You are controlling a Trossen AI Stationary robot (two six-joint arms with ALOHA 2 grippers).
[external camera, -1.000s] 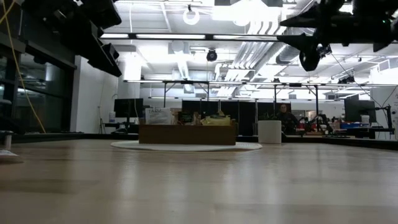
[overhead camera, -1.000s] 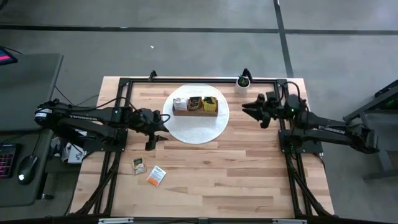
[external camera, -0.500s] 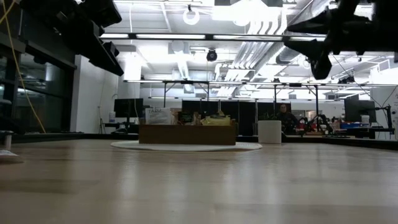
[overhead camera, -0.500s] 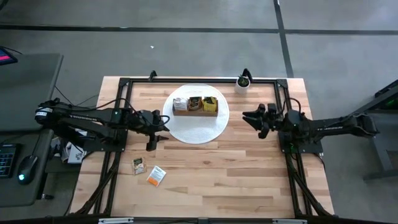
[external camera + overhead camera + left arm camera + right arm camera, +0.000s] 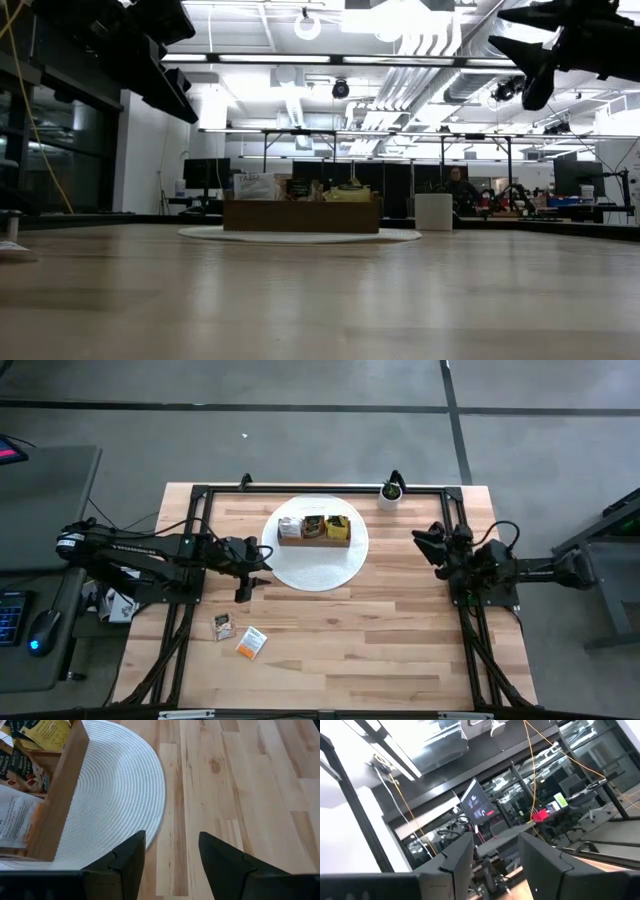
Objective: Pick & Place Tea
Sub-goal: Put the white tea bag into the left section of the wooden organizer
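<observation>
Wooden table (image 5: 400,640) seen from above, with a round white mat (image 5: 318,568) near its far edge and a brown three-compartment wooden box (image 5: 314,540) on the mat. Tea sachets (image 5: 314,526) standing in the box's compartments: white-orange at one end, dark in the middle, green-yellow at the other. Two more sachets loose on the bare wood, well apart from the mat: a dark one (image 5: 222,626) and, just beside it, a white-orange one (image 5: 251,643). Left gripper (image 5: 256,570) at the mat's left edge, above the table, fingers (image 5: 125,862) parted, nothing between them. Right gripper (image 5: 428,546) near the table's right edge, raised and tilted toward the room, fingers (image 5: 457,857) apart and empty. Small white pot (image 5: 390,495) with a plant at the far edge.
</observation>
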